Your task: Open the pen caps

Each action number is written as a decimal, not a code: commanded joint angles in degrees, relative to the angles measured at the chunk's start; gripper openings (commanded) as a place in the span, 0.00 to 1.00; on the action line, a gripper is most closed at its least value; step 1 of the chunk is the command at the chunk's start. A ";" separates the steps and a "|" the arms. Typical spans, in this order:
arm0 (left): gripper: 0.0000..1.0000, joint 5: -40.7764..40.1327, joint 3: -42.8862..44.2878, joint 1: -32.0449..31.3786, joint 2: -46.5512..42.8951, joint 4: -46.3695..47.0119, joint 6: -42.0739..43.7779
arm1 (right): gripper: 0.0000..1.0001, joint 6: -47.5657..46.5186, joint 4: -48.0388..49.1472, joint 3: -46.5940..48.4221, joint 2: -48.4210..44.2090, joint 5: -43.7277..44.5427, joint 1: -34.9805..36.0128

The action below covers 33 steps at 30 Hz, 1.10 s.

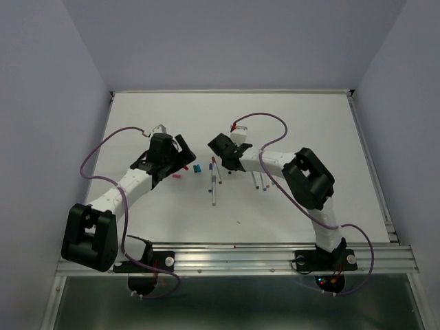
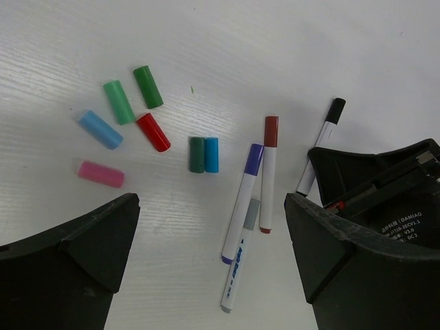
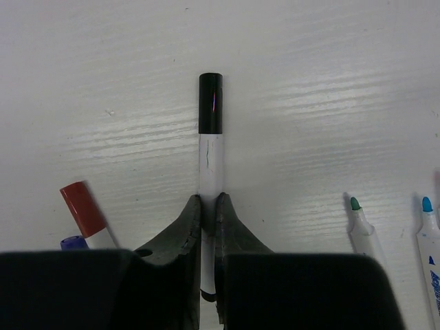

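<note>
Seven short cylindrical plastic caps lie loose on the white worktop (image 2: 289, 41), toward ten o'clock in the left wrist view: dark green cap (image 2: 148, 86), light green cap (image 2: 119, 102), blue cap (image 2: 100, 129), red cap (image 2: 152, 132), pink cap (image 2: 101, 174), second dark green cap (image 2: 196, 154) and cyan cap (image 2: 212, 155).

Four thin white-barrelled pens keep their caps, toward four o'clock: purple-capped pen (image 2: 245, 191), red-capped pen (image 2: 267, 185), black-capped pen (image 2: 317, 152) and grey-capped pen (image 2: 237, 269).

Two uncapped pens show at four o'clock in the right wrist view: teal-tipped pen (image 3: 361, 232) and blue-tipped pen (image 3: 430, 242). There may be more, since the top view is too small to count them.
</note>
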 commanded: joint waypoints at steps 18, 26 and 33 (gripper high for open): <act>0.99 21.74 3.03 -4.48 -1.03 13.96 1.27 | 0.01 -35.16 33.88 -37.30 -41.89 -38.78 -0.45; 0.99 22.62 2.68 -6.94 -0.41 17.65 -1.72 | 0.01 -33.66 32.56 -36.34 -43.93 -41.34 -0.45; 0.84 22.97 0.49 -7.65 0.11 21.70 -4.97 | 0.01 -31.04 32.74 -34.67 -42.79 -41.69 -0.45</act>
